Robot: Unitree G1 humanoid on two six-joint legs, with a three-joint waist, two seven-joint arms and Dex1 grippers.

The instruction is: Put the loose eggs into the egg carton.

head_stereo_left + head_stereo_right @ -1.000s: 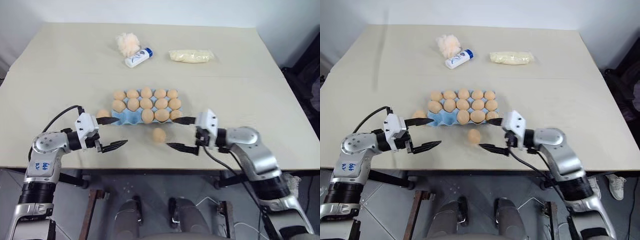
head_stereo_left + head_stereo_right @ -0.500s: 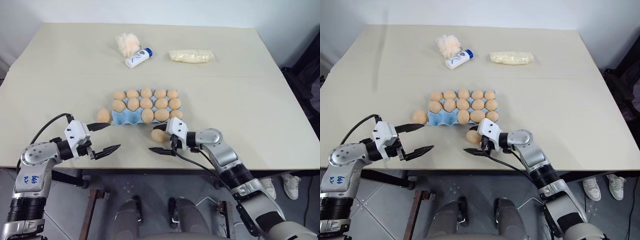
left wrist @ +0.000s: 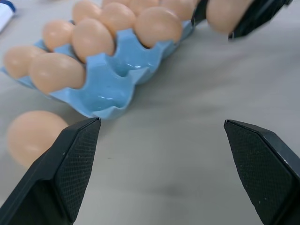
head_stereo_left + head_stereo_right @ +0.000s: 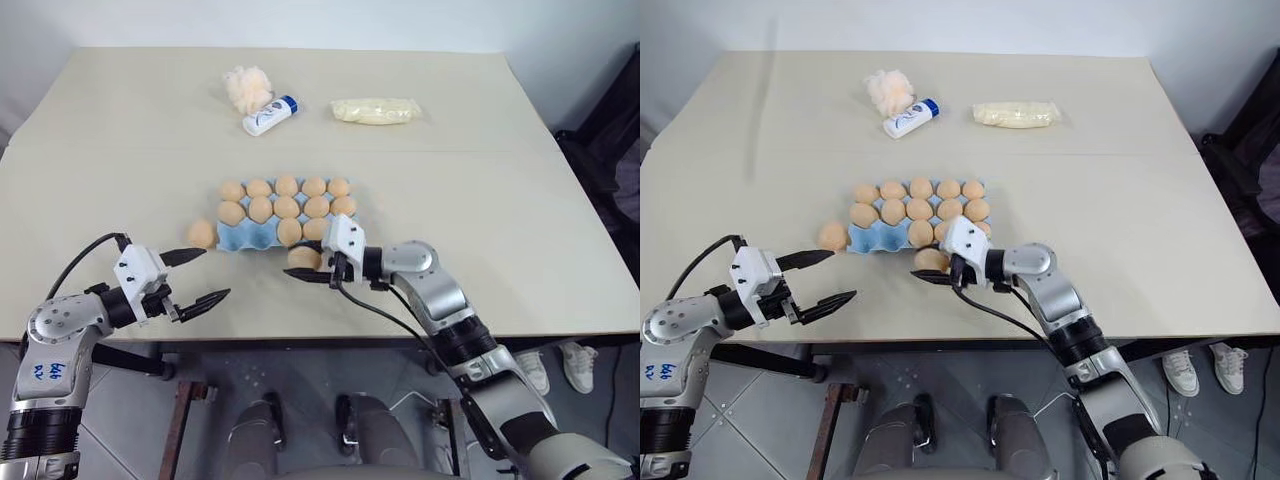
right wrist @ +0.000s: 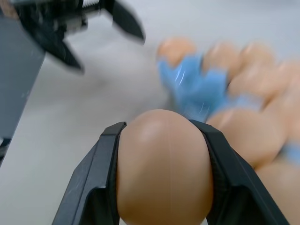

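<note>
While its two black fingers press against either side of a smooth tan-orange egg (image 5: 161, 168), the right hand (image 4: 305, 263) grips that egg just in front of the near edge of the light-blue moulded egg carton (image 4: 247, 237). The carton lies on the pale beige surface (image 4: 480, 190), directly beyond the right hand. Its two far rows are full of eggs, and the near row holds eggs at its right end, while the cups at its left end stand bare. The left hand (image 4: 192, 278) hangs wide open with nothing between its fingers, near the front edge of the surface and well to the left of the right hand. A second loose tan-orange egg (image 4: 201, 234) rests on the surface just beyond the left hand's far fingertip, touching or almost touching the carton's left end. Far past both hands, toward the back of the surface, lie a fluffy cream sponge ball (image 4: 245, 86), a small white bottle with a blue cap (image 4: 268, 115) just beside it, and a pale yellow bag (image 4: 375, 110) further right.
</note>
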